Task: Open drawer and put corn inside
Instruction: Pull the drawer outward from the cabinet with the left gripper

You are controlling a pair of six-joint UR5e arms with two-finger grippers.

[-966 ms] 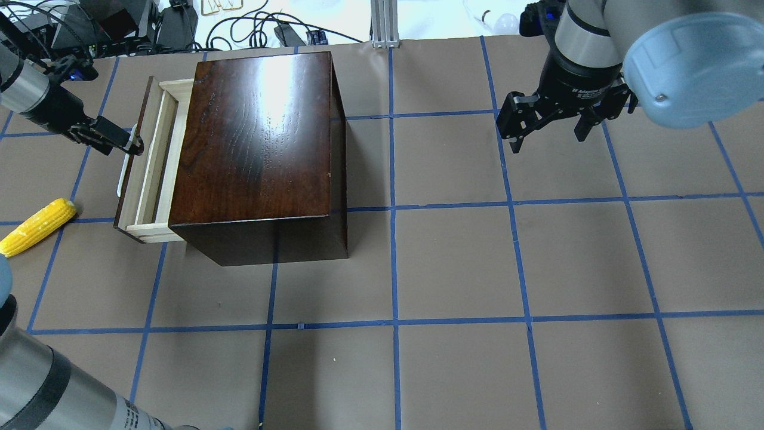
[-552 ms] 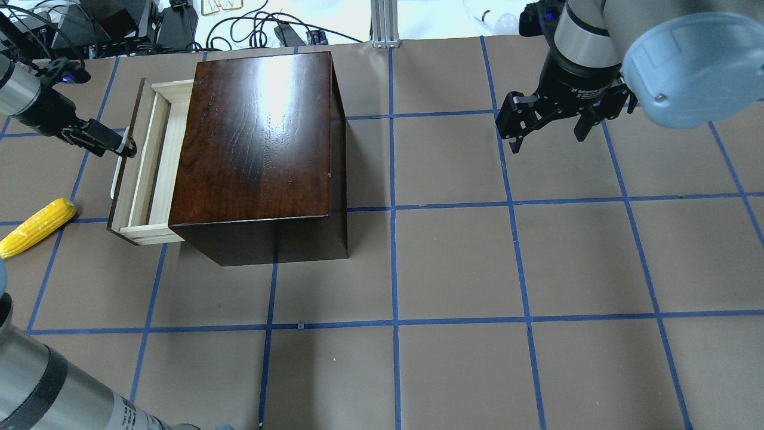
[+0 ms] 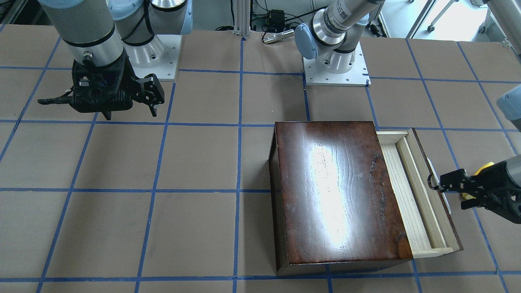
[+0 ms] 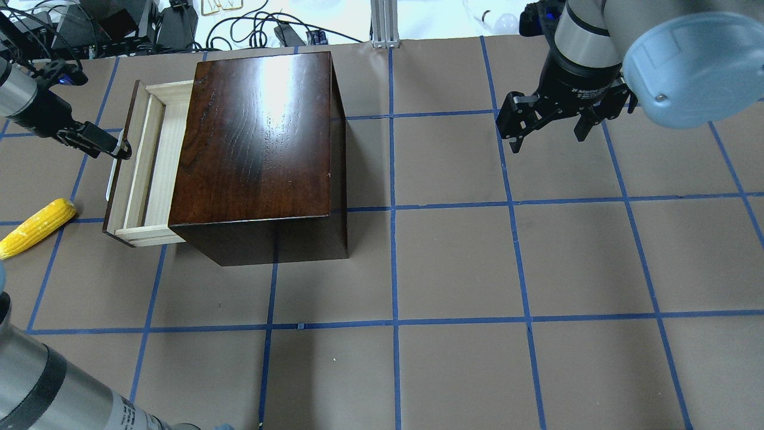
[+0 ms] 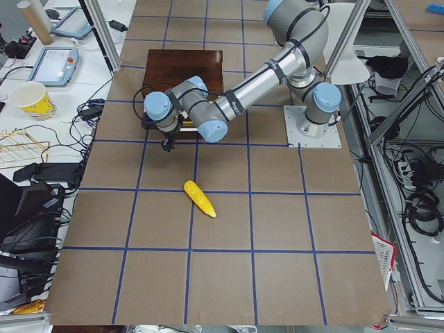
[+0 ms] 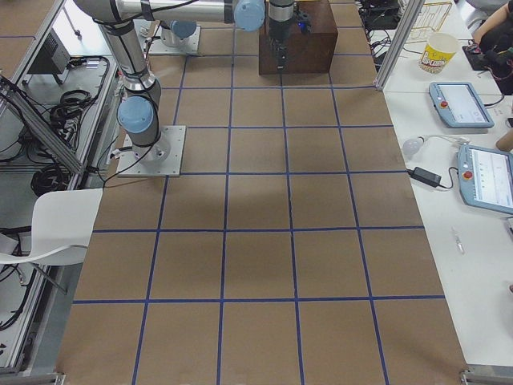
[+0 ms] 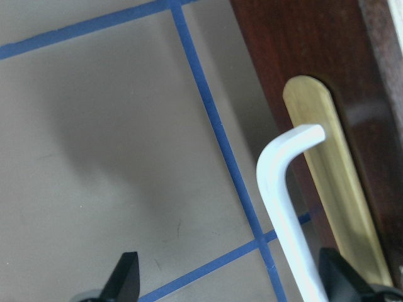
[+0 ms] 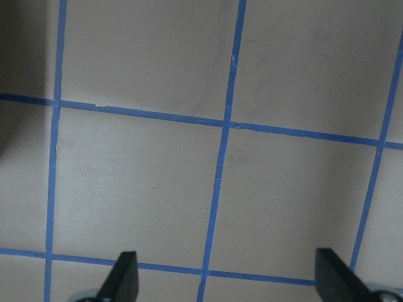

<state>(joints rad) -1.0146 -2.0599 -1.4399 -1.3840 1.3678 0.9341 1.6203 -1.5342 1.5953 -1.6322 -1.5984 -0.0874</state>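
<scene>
Left tool [image 4: 122, 150]: held spread at the drawer front, with nothing pinched.
White handle [image 7: 283, 207]: seen between that tool's fingers [image 7: 126, 278], close against one of them.
Drawer [image 4: 156, 161]: partly out of the wooden box [image 4: 256, 131].
Corn [image 4: 37, 226]: laid on the table [image 4: 477, 269] beyond the drawer front, apart from the box; partly hidden by the left tool in the front-facing view.
Right tool [image 4: 549, 136]: held spread and empty, well apart from the box on its closed side.
Cables [image 4: 250, 30]: bunched past the box, off the table.

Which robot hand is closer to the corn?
Left. The left hand is at the drawer's handle, near the corn; the right hand hovers far past the box.
</scene>
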